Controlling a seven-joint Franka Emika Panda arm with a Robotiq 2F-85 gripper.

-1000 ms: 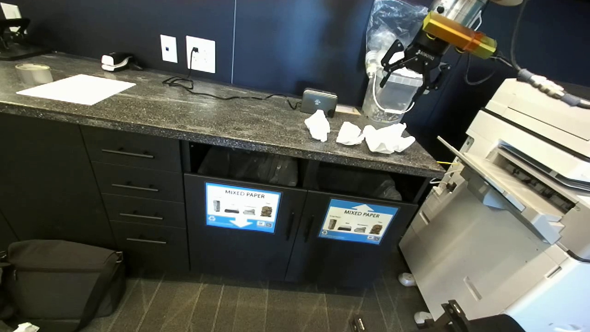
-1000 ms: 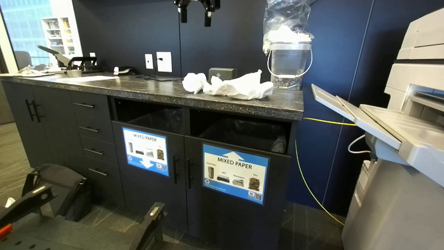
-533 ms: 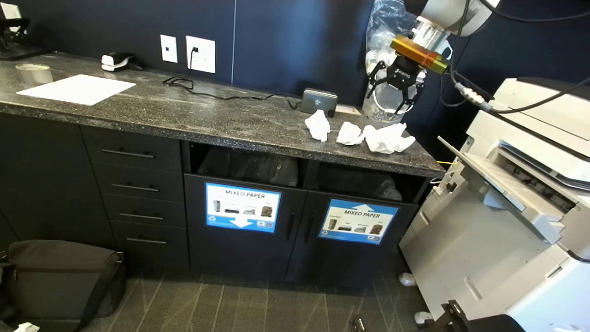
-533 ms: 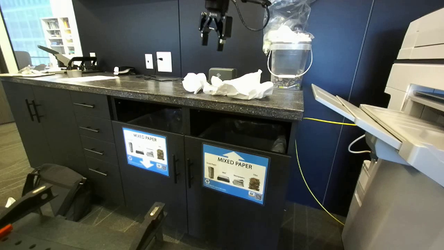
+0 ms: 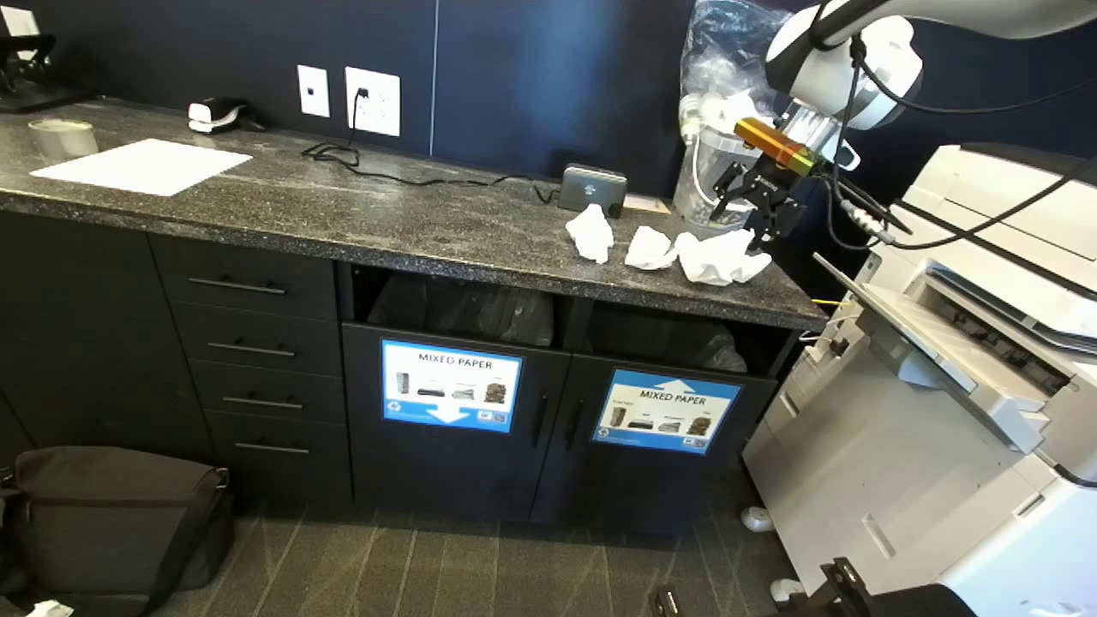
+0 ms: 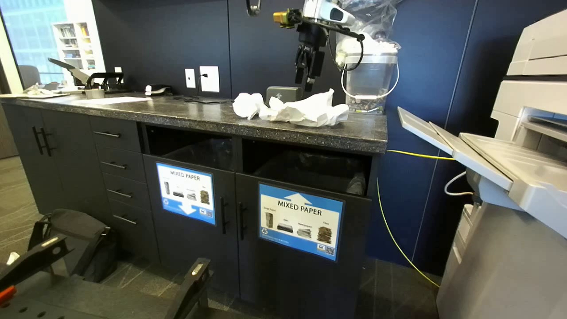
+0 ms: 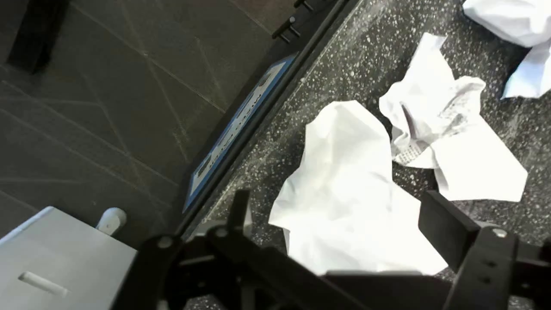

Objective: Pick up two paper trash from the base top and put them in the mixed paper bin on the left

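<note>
Pincer (image 7: 337,207) spread wide above the right end of the speckled table (image 5: 428,214), largest paper wad (image 7: 344,176) framed in the gap as seen in the wrist view; any contact impossible to tell. Just beside that one, middle paper wad (image 5: 650,249); a little apart, third paper wad (image 5: 591,233), all three on the table near a clear bucket (image 6: 371,75) and a small dark device (image 5: 593,188). Beneath the table's front edge, mixed paper bin (image 5: 514,315) on the left, blue-and-white sign (image 5: 452,386) on the door (image 5: 450,476) below. Toward the table's opposite end, flat white sheet (image 5: 144,165).
</note>
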